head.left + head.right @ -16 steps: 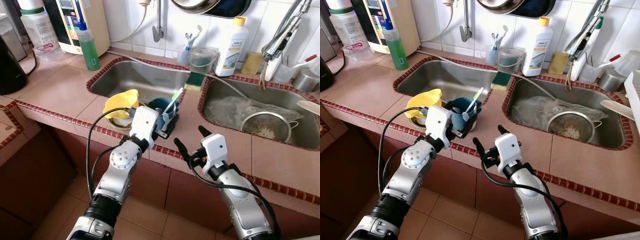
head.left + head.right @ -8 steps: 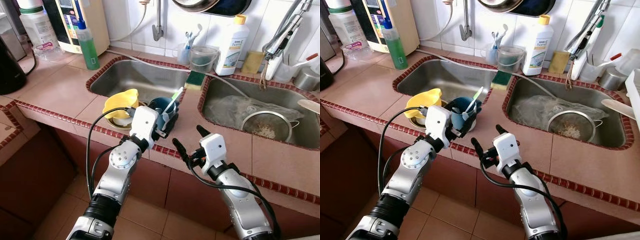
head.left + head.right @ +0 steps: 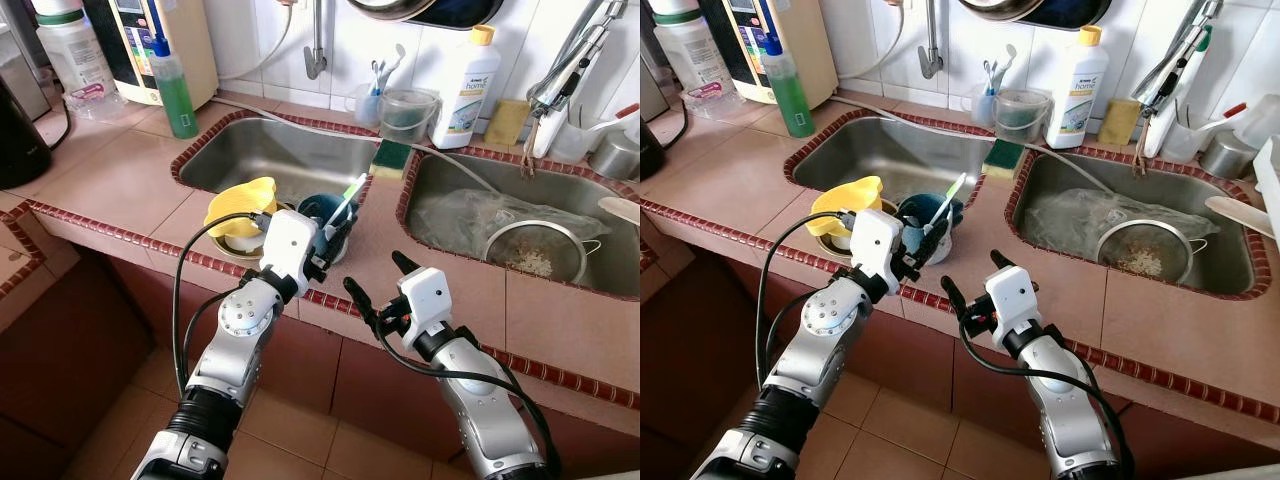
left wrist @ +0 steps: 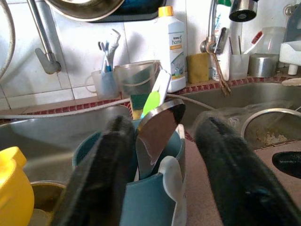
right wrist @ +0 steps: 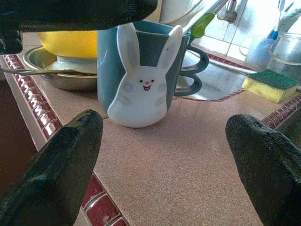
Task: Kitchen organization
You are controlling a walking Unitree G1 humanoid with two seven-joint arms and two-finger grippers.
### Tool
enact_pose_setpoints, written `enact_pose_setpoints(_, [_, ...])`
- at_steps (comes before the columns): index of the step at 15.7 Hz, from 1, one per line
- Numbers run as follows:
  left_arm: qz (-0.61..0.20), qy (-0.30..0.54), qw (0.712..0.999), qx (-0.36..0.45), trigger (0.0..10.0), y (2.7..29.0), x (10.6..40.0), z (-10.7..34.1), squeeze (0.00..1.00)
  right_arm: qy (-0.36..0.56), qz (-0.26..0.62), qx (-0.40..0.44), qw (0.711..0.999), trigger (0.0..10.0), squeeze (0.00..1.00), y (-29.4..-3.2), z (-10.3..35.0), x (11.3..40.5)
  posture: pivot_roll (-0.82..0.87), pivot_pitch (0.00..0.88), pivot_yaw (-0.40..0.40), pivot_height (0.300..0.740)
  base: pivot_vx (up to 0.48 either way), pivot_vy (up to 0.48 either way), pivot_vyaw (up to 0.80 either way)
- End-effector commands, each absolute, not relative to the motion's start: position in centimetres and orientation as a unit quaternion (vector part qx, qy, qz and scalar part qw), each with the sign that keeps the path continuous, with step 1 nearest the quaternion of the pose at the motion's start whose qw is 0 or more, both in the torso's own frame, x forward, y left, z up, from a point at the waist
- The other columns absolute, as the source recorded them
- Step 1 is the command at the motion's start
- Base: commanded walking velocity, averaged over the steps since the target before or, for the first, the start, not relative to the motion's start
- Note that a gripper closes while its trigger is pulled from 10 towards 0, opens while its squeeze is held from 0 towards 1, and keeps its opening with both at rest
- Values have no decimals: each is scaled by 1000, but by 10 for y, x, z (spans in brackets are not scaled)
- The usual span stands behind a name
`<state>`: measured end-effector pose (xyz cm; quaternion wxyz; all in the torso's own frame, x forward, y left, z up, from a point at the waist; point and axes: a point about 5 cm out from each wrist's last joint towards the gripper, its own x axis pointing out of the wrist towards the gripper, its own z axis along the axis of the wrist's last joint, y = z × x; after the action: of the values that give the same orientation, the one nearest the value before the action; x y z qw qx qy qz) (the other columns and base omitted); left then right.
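My left gripper (image 4: 155, 160) has its jaws spread around the utensils in the teal bunny mug (image 5: 141, 70) at the table's front edge, beside the yellow bowl (image 3: 240, 205) — not clamped. Right gripper (image 3: 375, 285) hovers near, jaws wide.

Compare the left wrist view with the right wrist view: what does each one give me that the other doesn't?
Left wrist view: a look down into the mug, with a metal spoon and a green-handled utensil standing in it, and the white bottle behind.

Right wrist view: the mug's bunny face, its handle, and the counter it stands on, plus a green-and-yellow sponge.

Both: the mug, the yellow bowl beside it, and open tool fingers in front of the mug.
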<state>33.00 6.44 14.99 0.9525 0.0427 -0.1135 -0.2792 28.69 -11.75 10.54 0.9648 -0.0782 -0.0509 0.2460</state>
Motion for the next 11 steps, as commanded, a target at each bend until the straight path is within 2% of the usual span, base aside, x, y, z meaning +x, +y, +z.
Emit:
enact_pose_setpoints(1, [-282,-123,950,46,353,64,333,156,0,-57,252,-79,963,10000,0,-114,108,286,-94,47,35,740,0,0,0])
enact_pose_setpoints(11, [-284,-125,950,46,0,64,332,157,0,-56,255,-81,962,10000,0,-113,108,286,-92,47,34,740,0,0,0])
